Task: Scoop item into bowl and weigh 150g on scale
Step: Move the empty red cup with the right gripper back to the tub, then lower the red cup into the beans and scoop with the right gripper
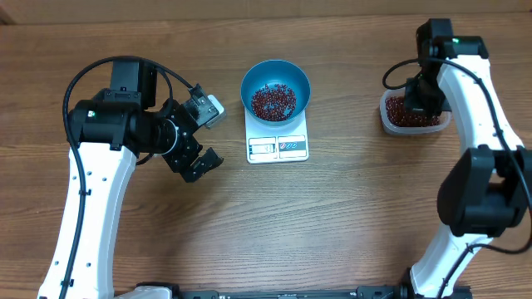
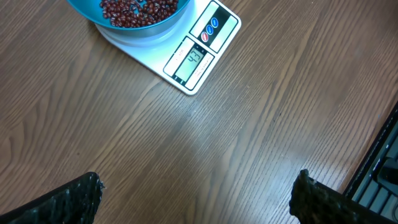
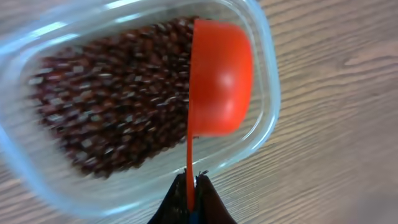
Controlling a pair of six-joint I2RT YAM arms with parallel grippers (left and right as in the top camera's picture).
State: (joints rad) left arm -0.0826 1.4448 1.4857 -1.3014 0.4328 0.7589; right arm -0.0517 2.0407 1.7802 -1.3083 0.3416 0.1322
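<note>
The blue bowl (image 1: 250,80) stands on the white scale (image 1: 278,148) at the table's middle, with a layer of dark red beans (image 1: 273,101) in it. In the left wrist view the bowl (image 2: 93,14) and the scale (image 2: 158,55) are at the top, the display lit. My left gripper (image 1: 199,137) hovers to the left of the scale, open and empty (image 2: 198,180). My right gripper (image 3: 191,182) is shut on the thin handle of a red scoop (image 3: 221,81). The scoop is turned on its side over the clear tub (image 3: 264,124) of beans (image 3: 112,112).
The tub (image 1: 387,121) sits at the far right of the wooden table, partly hidden under my right arm (image 1: 428,87). A dark rail (image 2: 379,168) runs along the table's edge at the right of the left wrist view.
</note>
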